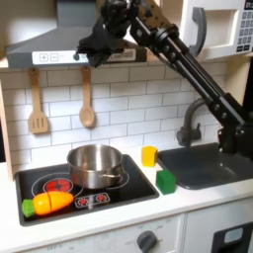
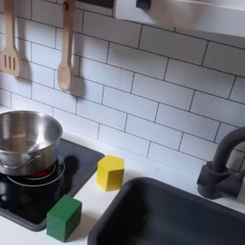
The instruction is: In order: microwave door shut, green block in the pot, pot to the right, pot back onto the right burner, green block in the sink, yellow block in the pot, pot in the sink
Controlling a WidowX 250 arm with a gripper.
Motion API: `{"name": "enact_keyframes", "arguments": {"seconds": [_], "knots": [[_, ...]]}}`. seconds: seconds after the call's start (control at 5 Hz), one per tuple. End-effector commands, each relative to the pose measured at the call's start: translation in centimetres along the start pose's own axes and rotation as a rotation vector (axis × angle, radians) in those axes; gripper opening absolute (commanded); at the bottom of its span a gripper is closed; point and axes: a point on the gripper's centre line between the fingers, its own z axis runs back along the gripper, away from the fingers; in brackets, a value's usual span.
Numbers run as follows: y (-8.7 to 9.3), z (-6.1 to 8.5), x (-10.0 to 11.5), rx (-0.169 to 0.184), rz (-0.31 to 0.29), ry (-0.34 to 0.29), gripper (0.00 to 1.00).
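Note:
The steel pot point(image 1: 96, 165) point(image 2: 23, 140) sits on the stove's right burner, with nothing showing inside it. To its right the yellow block point(image 1: 149, 155) point(image 2: 110, 172) stands on the counter, and the green block point(image 1: 165, 181) point(image 2: 64, 217) lies nearer the front by the stove's corner. The dark sink point(image 1: 213, 164) point(image 2: 172, 216) is on the right in both exterior views. High at the top right of the first exterior view is the microwave door point(image 1: 219, 28) with its grey handle; I cannot tell how far it is closed. My gripper point(image 1: 91, 46) hangs high before the range hood, its fingers too dark to read.
A toy carrot point(image 1: 49, 203) lies at the stove's front left. Two wooden utensils point(image 1: 87, 99) point(image 2: 65, 48) hang on the tiled wall. The dark faucet point(image 1: 193, 121) point(image 2: 224, 165) rises behind the sink. The arm point(image 1: 188, 74) slants across above the counter.

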Motion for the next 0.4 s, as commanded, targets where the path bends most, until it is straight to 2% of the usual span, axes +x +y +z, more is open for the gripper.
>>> {"name": "enact_keyframes", "arguments": {"seconds": [0.0,0.2], "knots": [[-0.15,-0.50,0.20,-0.008,-0.004,0.004,0.00],[-0.13,-0.18,0.30,-0.007,-0.007,-0.001,0.00]]}}
